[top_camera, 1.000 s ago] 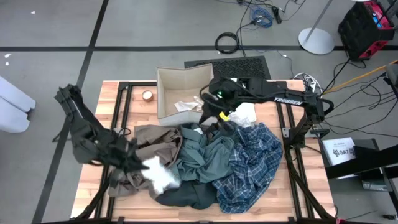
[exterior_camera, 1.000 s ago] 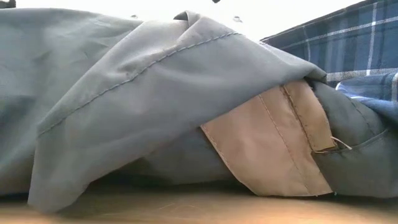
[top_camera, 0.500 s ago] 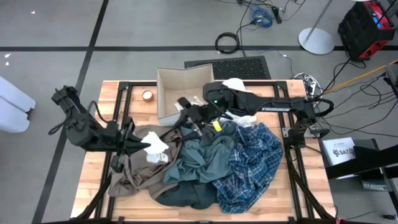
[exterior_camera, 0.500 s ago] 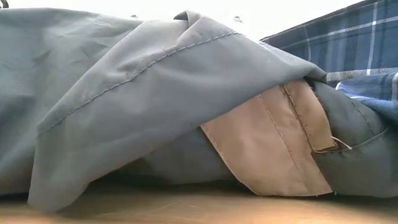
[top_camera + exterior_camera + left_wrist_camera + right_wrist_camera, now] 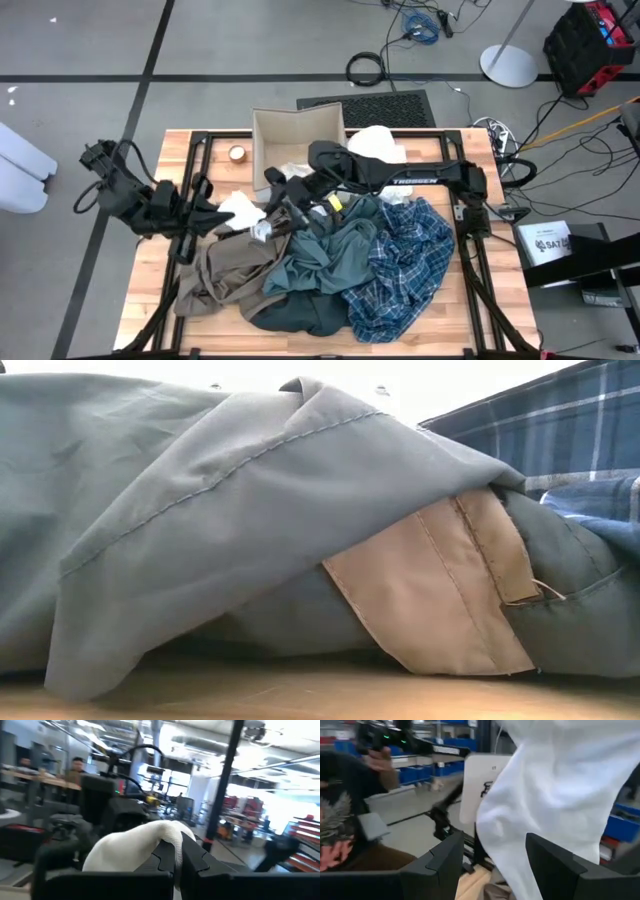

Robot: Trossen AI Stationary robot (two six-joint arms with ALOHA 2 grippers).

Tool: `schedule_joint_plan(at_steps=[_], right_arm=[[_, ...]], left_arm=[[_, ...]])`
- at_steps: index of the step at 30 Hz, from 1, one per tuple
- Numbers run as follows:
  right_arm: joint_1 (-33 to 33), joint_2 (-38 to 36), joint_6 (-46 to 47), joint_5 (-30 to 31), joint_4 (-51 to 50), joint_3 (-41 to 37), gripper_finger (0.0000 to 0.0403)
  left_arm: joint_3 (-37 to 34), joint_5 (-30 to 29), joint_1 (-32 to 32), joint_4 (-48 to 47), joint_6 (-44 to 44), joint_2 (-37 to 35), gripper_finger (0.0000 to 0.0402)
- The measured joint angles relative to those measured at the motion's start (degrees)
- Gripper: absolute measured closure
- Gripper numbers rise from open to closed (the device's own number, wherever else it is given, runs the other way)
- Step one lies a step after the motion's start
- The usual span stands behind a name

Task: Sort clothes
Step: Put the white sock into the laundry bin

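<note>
My left gripper [image 5: 222,212]: clamped tight on a cream-white piece [image 5: 240,210], held above the left half of the table; in my left wrist view the white cloth [image 5: 135,847] drapes over my closed fingers [image 5: 197,862].
My right gripper [image 5: 272,215]: reached across toward my left one, fingers [image 5: 557,865] spread apart, with white fabric [image 5: 555,805] hanging between them; I cannot tell whether they actually press it.
Tan-brown garment [image 5: 235,265]: lying under both my grippers on the left part of the pile; its hem [image 5: 430,595] shows at table height.
Teal-grey shirt [image 5: 330,255]: crumpled in the middle of the pile, just beside the tan one; it fills most of the low view [image 5: 200,510].
Dark slate garment [image 5: 300,315]: at the near edge of the table, under the teal-grey shirt.
Blue plaid shirt [image 5: 400,265]: on the right side of the pile, touching the teal-grey shirt.
Beige fabric box [image 5: 262,150]: at the far side of the table, with a white piece [image 5: 295,170] inside.
Another cream-white piece [image 5: 375,140]: lying under my right arm, beside the box.
Table [image 5: 450,310]: wooden top, bare at the edges.
Room beyond: people [image 5: 75,767] far off in my left wrist view.
</note>
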Motion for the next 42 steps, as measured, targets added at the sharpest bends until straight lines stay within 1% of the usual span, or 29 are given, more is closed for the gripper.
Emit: schedule_joint_plan(at_steps=[1,2,5,6,8,11,14,19,24,27,29,31,33,35,36,38,42], right_arm=[[0.04,0.00,-0.04,1.99,-0.34,0.00,0.0200],[0.29,0.00,-0.98,5.21,-0.46,0.00,0.0200],[1.79,-0.01,-5.78,17.68,-1.10,0.00,0.0200],[2.42,0.01,-7.73,20.02,-0.94,0.00,0.0200],[3.50,0.02,-9.83,20.78,0.19,0.00,0.0200],[4.56,-0.09,-9.92,21.26,0.04,0.02,0.0200],[4.97,-0.02,-8.92,24.83,-0.86,0.02,0.0200],[5.13,-0.02,-8.87,33.60,-0.59,0.02,0.0200],[5.13,-0.04,-8.68,37.47,0.45,0.02,0.0200],[5.15,-0.04,-8.30,43.19,0.36,0.02,0.0204],[5.13,-0.04,-8.07,45.48,0.39,0.02,0.0221],[5.13,-0.04,-8.34,46.39,0.32,0.02,0.0254],[5.13,-0.04,-9.41,46.62,0.21,0.02,0.0304],[5.13,-0.07,-10.85,46.73,-0.36,0.02,0.0366],[5.13,-0.07,-11.69,46.73,-0.86,0.02,0.0384],[5.13,-0.04,-11.82,47.43,-1.42,0.02,0.0392],[5.13,-0.40,-12.14,48.70,-4.24,0.02,0.0401]], left_arm=[[0.00,-0.61,0.37,0.30,0.47,-0.01,0.0398],[0.00,-0.98,0.70,0.40,0.93,-0.01,0.0398],[0.00,-2.88,1.87,0.29,1.25,-0.01,0.0397],[0.00,-3.42,2.20,0.19,1.31,-0.01,0.0397],[0.00,-4.72,2.74,0.10,1.96,-0.01,0.0397],[0.00,-5.71,3.34,0.06,3.34,-0.01,0.0397],[0.00,-5.84,4.12,0.14,4.31,-0.06,0.0396],[0.00,-5.61,5.39,0.01,3.98,-0.01,0.0396],[0.00,-5.49,5.37,-0.16,3.94,0.16,0.0396],[0.00,-5.46,5.37,-0.32,3.92,0.16,0.0396],[0.00,-5.44,5.37,-0.46,3.90,0.16,0.0396],[0.00,-5.42,5.37,-0.82,3.82,0.16,0.0396],[0.00,-5.28,5.37,-1.55,3.83,0.16,0.0396],[0.00,-5.24,5.37,-2.56,3.76,0.16,0.0395],[0.00,-5.22,5.35,-3.19,3.76,0.16,0.0392],[0.00,-5.24,5.35,-4.60,2.69,0.23,0.0378],[0.00,-5.93,5.36,-8.22,-2.91,-0.02,0.0321]])
